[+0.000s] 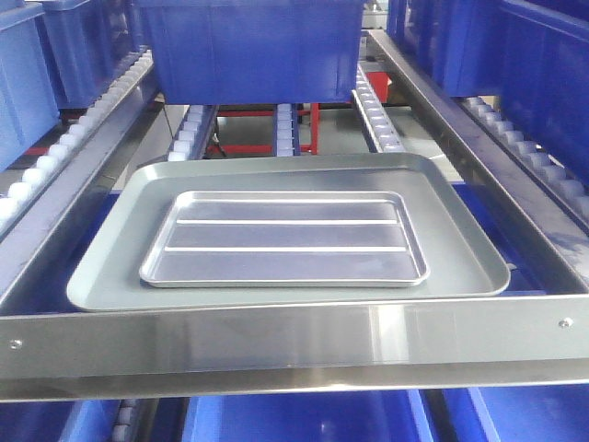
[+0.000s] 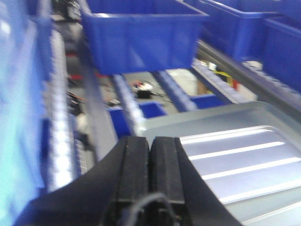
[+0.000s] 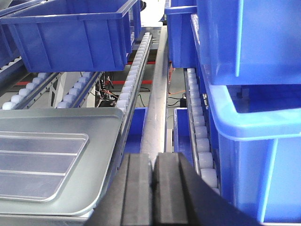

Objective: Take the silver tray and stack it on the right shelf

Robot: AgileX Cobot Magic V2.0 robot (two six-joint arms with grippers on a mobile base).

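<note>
The silver tray (image 1: 285, 239) lies untouched inside the grey tray (image 1: 110, 267); both grippers, left (image 2: 150, 155) and right (image 3: 153, 172), are pressed together at six o'clock and must spread before reaching.

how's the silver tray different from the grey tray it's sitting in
The silver tray is smaller and lies inside the grey tray, which rests on the rack. The silver tray is shiny with two long ribs across its floor; the grey tray is dull and plain. Both are rectangular with rounded corners and low rims, lying flat.
</note>
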